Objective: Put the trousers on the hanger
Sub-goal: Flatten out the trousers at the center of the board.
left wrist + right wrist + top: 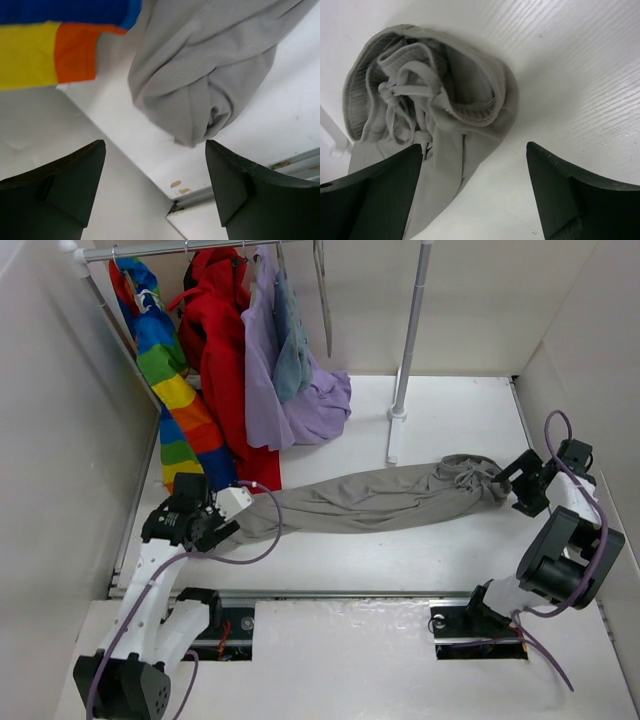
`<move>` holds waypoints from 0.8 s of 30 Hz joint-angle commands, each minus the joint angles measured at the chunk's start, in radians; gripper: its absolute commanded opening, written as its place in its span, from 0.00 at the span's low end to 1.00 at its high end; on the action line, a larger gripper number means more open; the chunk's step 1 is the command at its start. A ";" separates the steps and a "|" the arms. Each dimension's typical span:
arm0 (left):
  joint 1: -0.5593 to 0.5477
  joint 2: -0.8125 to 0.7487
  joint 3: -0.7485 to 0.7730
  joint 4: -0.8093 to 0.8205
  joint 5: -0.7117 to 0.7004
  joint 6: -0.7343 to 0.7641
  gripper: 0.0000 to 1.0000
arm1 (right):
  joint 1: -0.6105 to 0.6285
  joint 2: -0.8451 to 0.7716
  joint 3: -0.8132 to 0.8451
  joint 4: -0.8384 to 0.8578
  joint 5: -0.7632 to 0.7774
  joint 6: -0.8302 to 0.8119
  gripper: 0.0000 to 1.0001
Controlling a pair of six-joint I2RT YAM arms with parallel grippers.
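While you are lining up the grasp, top view: trousers (370,498) are lying along the worktop (450,560). Left wrist: left tool (155,146) is gaping at leg ends. Right wrist: right tool (475,147) is gaping at waistband, probably needing closing next.

A rail (180,250) runs above the far left corner of the white desk (450,560). From it hang, left to right, a rainbow-striped garment (175,390), a red coat (220,340), a lilac garment (265,400) and a small blue-grey one (292,350) lying against the lilac. The striped, red and lilac hems reach the desk. A pale pole (412,330) stands upright near the far edge, right of the clothes.
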 commanded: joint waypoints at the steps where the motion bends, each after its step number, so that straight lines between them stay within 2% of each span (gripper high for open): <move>1: -0.049 0.036 -0.041 0.068 0.046 -0.081 0.78 | 0.000 0.013 -0.019 0.100 0.085 0.055 0.89; 3: -0.101 0.050 -0.078 0.133 0.035 -0.112 0.78 | 0.000 0.048 -0.019 0.114 0.085 0.064 0.83; 6: -0.167 0.070 -0.121 0.230 0.011 -0.179 0.78 | 0.000 0.131 -0.019 0.140 0.085 0.100 0.80; 9: -0.201 0.082 -0.133 0.304 -0.015 -0.201 0.78 | 0.000 0.171 -0.019 0.167 0.085 0.100 0.72; 10: -0.210 0.097 -0.133 0.318 -0.016 -0.201 0.78 | 0.000 0.185 -0.019 0.167 0.085 0.100 0.57; 11: -0.210 0.106 -0.133 0.331 -0.029 -0.216 0.79 | 0.000 0.194 -0.005 0.167 0.085 0.100 0.46; 14: -0.210 0.149 -0.097 0.359 -0.020 -0.255 0.79 | 0.000 0.203 0.024 0.152 0.071 0.089 0.00; 17: -0.192 0.178 -0.025 0.326 0.059 -0.267 0.79 | 0.000 0.161 0.067 0.112 0.071 0.067 0.00; 19: -0.192 0.214 0.006 0.316 0.095 -0.267 0.79 | 0.000 0.071 0.123 0.066 0.071 0.067 0.00; 24: -0.281 0.297 0.039 0.324 0.124 -0.267 0.79 | 0.014 -0.083 0.321 -0.037 0.082 0.058 0.00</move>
